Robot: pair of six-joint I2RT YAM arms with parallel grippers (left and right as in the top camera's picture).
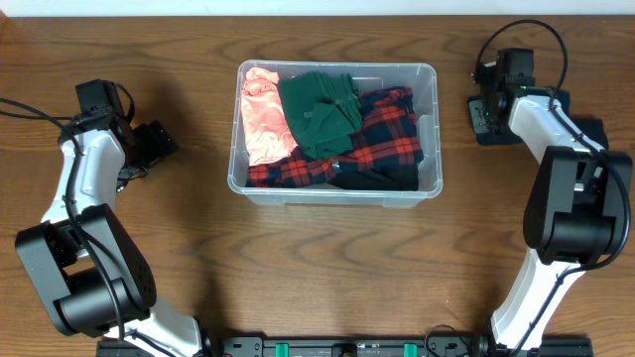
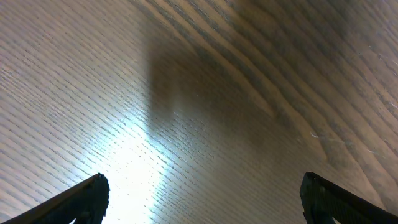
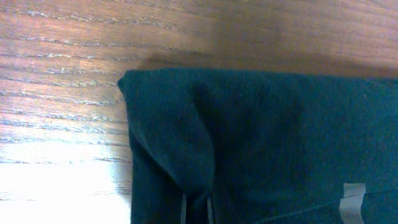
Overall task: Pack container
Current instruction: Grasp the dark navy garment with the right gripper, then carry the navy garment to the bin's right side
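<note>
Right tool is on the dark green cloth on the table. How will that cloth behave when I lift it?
Probably floppy: the dark green cloth lies folded flat on the table and puckers into a ridge at the right tool, so it should drape and may unfold when lifted. Likely light and not fragile: it looks like soft fabric.

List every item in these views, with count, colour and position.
container: one, clear plastic, middle of the table
pink cloth: one, pink, left end inside the container
green cloth: one, dark green, on top, middle of the container
plaid cloth: one, red and black, right and front inside the container
folded cloths: two, dark, on the table right of the container
table: one, brown wood
left gripper: open, over bare wood
right gripper: pinching a fold of one folded cloth
</note>
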